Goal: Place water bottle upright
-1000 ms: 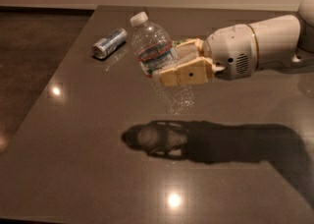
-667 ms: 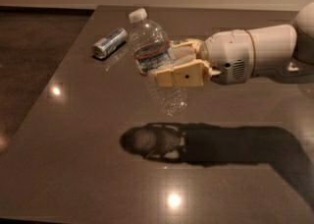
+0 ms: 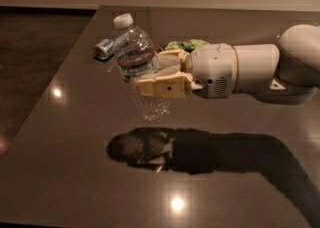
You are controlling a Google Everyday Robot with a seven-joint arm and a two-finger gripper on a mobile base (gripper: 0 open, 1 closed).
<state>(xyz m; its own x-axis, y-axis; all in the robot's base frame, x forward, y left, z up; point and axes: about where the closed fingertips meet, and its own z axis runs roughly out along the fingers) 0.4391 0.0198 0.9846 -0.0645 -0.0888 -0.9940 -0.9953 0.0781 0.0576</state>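
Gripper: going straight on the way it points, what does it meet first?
The gripper, shut on the water bottle, points picture-left above the table. Way looks free; the can seems farther back, depth unclear.

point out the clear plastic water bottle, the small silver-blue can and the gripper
clear ribbed plastic water bottle [image 3: 132,42], camera view, shoulder above the label
small silver-blue metal can [image 3: 104,48], camera view, its near end
gripper [image 3: 148,72], camera view, centre of its grasp round the bottle's middle

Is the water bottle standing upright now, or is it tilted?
Tilted. The gripper holds the water bottle above the table, with its white cap leaning toward the upper left.
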